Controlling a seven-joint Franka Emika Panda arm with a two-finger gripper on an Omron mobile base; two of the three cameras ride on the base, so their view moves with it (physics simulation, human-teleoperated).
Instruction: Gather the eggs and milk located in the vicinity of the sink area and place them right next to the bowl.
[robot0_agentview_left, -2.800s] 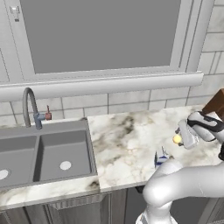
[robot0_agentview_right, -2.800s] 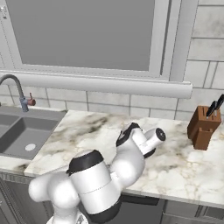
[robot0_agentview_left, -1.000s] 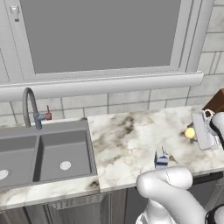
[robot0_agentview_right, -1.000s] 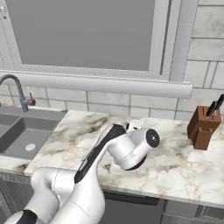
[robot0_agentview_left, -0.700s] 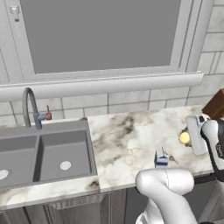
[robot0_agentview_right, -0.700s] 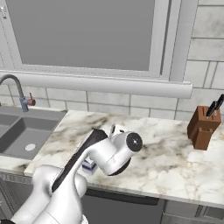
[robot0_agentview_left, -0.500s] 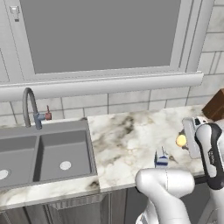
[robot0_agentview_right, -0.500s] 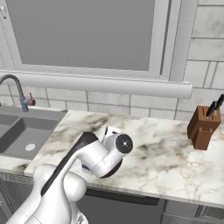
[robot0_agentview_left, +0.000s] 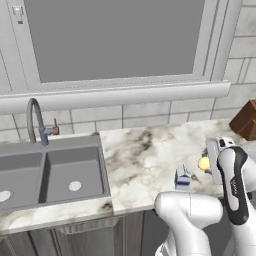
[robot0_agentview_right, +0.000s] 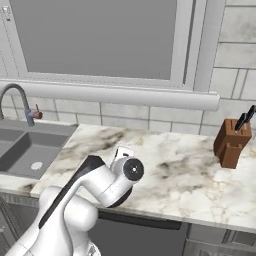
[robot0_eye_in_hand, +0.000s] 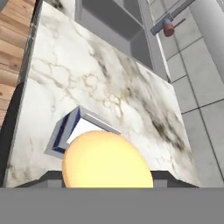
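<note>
Egg (robot0_eye_in_hand: 107, 158) sits right at my fingertips, seems clamped between jaws above counter; I judge it fragile, slippery, needs gentle hold across middle. Milk (robot0_eye_in_hand: 72, 131) just behind on marble, light, stiff carton. Sink (robot0_eye_in_hand: 116, 22) farther back.

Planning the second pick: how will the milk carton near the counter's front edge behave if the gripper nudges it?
The milk carton is small and narrow-based, so probably light and apt to tip or slide on the glossy marble counter. It stands close to the front edge, so an outward push might knock it off. The egg is held between the gripper's jaws.
</note>
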